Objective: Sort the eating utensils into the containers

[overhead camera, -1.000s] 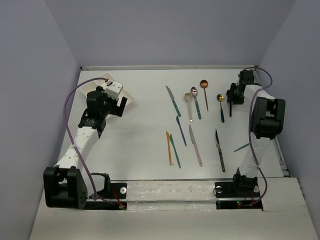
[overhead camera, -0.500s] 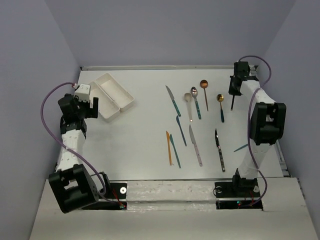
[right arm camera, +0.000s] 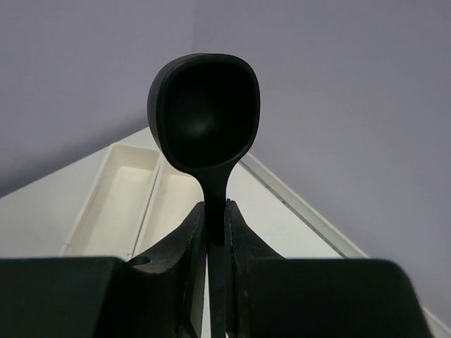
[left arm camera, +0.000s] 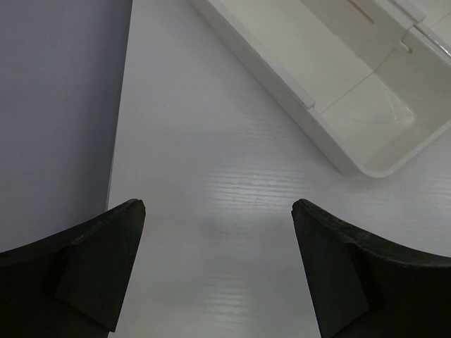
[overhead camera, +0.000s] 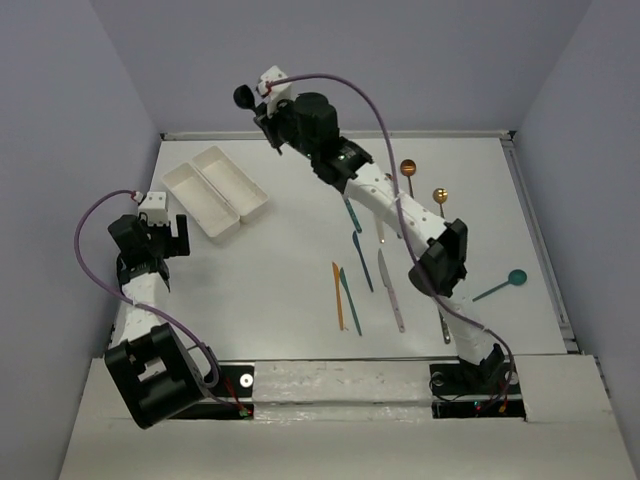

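Observation:
My right gripper [overhead camera: 260, 108] reaches across to the far left and is held high above the table's back edge. It is shut on the handle of a black spoon [overhead camera: 242, 96], whose bowl [right arm camera: 204, 113] stands upright above the fingers [right arm camera: 189, 246]. The two joined white trays [overhead camera: 215, 190] lie below and to the left, and also show under the spoon in the right wrist view [right arm camera: 130, 204]. My left gripper [overhead camera: 170, 240] is open and empty just left of the trays, low over bare table [left arm camera: 218, 205]. A tray end [left arm camera: 352, 134] lies ahead of it to the right.
Mid-table lie an orange knife [overhead camera: 337, 295], teal knife [overhead camera: 349, 287], blue knife [overhead camera: 361, 260] and grey knife [overhead camera: 391, 290]. A copper spoon [overhead camera: 407, 167] and gold spoon [overhead camera: 440, 196] are farther back. A teal spoon [overhead camera: 505, 283] lies at right. My right arm hides some utensils.
My right arm has swung from the far right corner across to the far left, carrying the black spoon. My left gripper has drawn back a little from the trays toward the left wall.

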Motion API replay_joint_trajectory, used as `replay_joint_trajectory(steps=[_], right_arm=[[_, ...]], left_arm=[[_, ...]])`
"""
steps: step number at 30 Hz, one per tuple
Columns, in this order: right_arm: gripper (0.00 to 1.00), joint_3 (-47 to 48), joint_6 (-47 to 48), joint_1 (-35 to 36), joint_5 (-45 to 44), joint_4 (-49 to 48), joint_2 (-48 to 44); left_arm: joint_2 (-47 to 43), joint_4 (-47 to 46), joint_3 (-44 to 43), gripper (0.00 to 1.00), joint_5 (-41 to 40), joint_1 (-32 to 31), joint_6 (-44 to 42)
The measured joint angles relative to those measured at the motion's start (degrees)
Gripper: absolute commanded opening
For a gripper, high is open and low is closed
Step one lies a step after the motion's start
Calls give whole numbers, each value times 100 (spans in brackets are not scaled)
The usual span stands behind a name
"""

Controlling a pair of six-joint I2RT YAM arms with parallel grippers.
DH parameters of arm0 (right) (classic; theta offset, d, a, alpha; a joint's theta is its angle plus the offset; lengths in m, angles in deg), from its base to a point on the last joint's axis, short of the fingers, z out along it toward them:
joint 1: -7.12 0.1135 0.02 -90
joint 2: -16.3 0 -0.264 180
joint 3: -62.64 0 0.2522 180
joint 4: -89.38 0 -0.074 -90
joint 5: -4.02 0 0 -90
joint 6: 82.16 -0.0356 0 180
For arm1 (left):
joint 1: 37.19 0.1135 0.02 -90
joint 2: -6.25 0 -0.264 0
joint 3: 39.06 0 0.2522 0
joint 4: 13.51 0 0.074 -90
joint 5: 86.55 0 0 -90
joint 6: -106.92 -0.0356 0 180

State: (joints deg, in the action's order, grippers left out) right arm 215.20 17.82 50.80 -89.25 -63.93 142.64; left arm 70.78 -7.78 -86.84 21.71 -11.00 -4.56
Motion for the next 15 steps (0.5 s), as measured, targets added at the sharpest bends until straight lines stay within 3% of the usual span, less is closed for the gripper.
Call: replay_joint_trajectory(steps=[10,15], right_arm=[[0,424,85,247,1117,-2033,2811],[0,804,-142,247,1270,-2717,3381]], left_arm=[[-13,-334,7,99,87,55,120],[-94,-376,68,99,157,55,125]])
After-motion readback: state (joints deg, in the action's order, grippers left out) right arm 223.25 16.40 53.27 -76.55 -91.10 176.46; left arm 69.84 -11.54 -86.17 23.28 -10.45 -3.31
